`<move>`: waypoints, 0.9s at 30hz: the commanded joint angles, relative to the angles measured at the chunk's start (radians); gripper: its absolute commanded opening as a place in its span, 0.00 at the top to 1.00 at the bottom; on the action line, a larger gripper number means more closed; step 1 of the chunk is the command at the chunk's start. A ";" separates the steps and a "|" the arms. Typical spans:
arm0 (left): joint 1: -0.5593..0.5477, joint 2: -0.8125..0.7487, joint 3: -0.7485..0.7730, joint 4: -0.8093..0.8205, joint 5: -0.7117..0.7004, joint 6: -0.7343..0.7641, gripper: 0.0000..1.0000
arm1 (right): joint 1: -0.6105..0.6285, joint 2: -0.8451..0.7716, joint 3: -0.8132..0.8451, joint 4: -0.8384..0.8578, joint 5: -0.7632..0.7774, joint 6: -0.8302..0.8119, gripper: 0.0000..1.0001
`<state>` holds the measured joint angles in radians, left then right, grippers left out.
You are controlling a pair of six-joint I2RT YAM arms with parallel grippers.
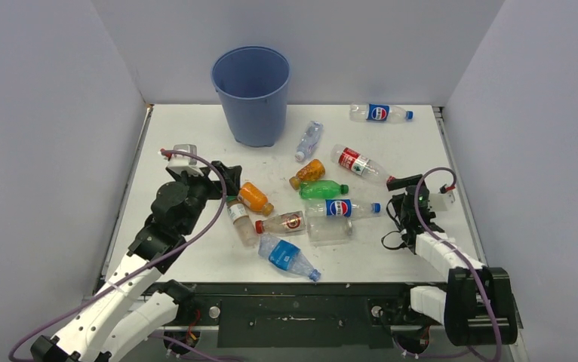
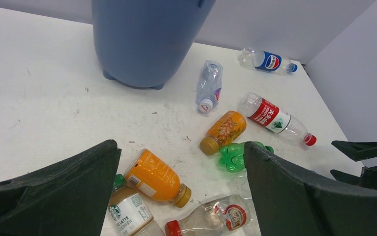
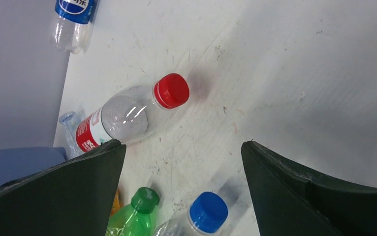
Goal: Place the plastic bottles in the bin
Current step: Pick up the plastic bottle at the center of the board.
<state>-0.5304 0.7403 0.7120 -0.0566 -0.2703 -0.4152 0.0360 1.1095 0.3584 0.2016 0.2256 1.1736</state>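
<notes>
Bottles point(image 1: 288, 256) lie scattered over the table's point(image 1: 195, 128) middle and right, all on their sides. The bin point(image 1: 250, 94) stands upright at the far edge, left of centre, and we see none inside it. From above, the left gripper point(image 1: 232, 181) hangs just left of an orange bottle point(image 1: 255, 197), the right gripper point(image 1: 401, 200) just right of a Pepsi bottle's point(image 1: 338, 208) blue cap.

From the left wrist, our jaws stand wide with nothing between them, the orange bottle below the gap and a coffee bottle point(image 2: 127, 214) touching its near side. We should drop squarely across the orange body, clear of that neighbour, then close.

From the right wrist, those jaws too stand wide and empty, a red-capped bottle point(image 3: 120, 118) ahead, lying apart; we judge it the easier pick there.
</notes>
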 commanded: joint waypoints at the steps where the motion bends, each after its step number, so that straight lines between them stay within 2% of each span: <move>1: -0.022 -0.026 -0.003 0.026 -0.076 0.004 0.04 | -0.032 0.081 0.026 0.200 -0.028 0.054 0.08; 11: -0.041 -0.054 -0.026 0.059 -0.047 0.016 0.04 | -0.125 0.268 0.006 0.407 -0.119 0.064 0.02; 18: -0.057 -0.067 -0.039 0.089 -0.059 0.036 0.04 | -0.125 0.426 -0.002 0.577 -0.195 0.111 0.09; 27: -0.062 -0.064 -0.040 0.090 -0.061 0.041 0.04 | -0.126 0.529 0.018 0.641 -0.201 0.132 0.18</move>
<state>-0.5877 0.6838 0.6659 -0.0227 -0.3187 -0.3882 -0.0864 1.5932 0.3592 0.7940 0.0372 1.2961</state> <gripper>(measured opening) 0.962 0.834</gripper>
